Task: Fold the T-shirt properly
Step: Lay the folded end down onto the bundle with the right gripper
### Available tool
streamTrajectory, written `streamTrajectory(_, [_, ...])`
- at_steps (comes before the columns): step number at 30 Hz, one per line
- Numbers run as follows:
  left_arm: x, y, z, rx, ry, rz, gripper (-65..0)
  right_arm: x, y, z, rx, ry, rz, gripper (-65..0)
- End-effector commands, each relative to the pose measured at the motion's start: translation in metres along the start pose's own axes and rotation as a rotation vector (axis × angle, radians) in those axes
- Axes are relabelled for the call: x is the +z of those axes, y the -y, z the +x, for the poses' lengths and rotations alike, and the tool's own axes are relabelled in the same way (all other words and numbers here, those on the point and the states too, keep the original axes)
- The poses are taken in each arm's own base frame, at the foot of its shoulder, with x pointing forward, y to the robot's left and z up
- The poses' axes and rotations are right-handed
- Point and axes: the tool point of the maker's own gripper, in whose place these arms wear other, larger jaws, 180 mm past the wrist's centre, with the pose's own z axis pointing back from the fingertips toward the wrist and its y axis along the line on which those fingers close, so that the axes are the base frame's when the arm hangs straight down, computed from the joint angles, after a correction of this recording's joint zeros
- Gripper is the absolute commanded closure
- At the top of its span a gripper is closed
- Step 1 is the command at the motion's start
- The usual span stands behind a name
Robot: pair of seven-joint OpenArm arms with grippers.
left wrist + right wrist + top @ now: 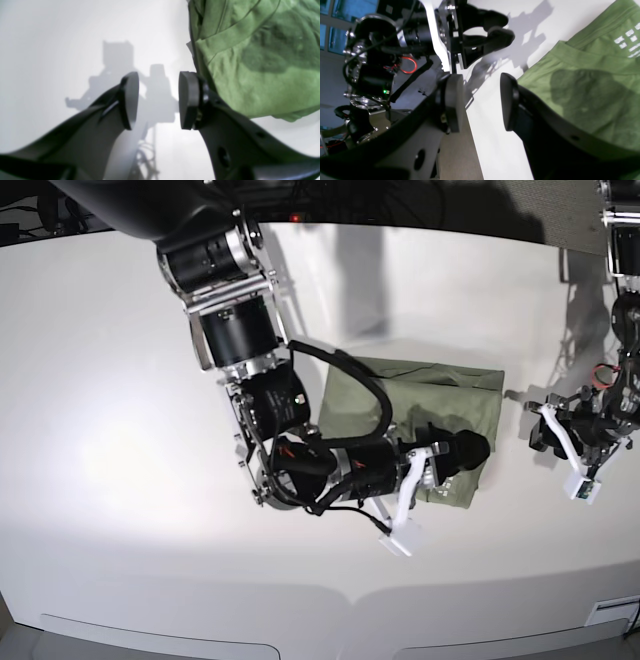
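The green T-shirt [420, 405] lies folded into a compact rectangle in the middle of the white table. My right gripper [472, 452] hovers over its front right corner. In the right wrist view this gripper [481, 102] stands open with nothing between its pads. The T-shirt [590, 87] lies just right of it, with pale printed lettering [628, 40] showing near the collar band. My left gripper [542, 430] hovers above the table just right of the shirt. In the left wrist view it [158, 100] is open and empty, with the T-shirt's [262, 62] layered edge beside its right finger.
The white table [120, 430] stretches wide to the left and toward the front edge. The right arm's bulky links [250, 360] cross above the shirt's left side. The left arm's motors and cables [382, 50] stand past the table edge, above grey floor.
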Motion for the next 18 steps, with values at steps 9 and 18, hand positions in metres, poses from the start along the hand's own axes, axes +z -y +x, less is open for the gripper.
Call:
streamTrajectory(9, [0.015,0.038,0.064,0.057,0.245,-0.102,-25.8,0.034,0.07,0.04,0.209,0.081,-0.417,-24.6])
streamTrajectory(18, [0.023,0.137,0.054,0.143,0.324,-0.273,-25.8,0.057,0.096,0.049,0.166,0.131,-0.496,-24.6])
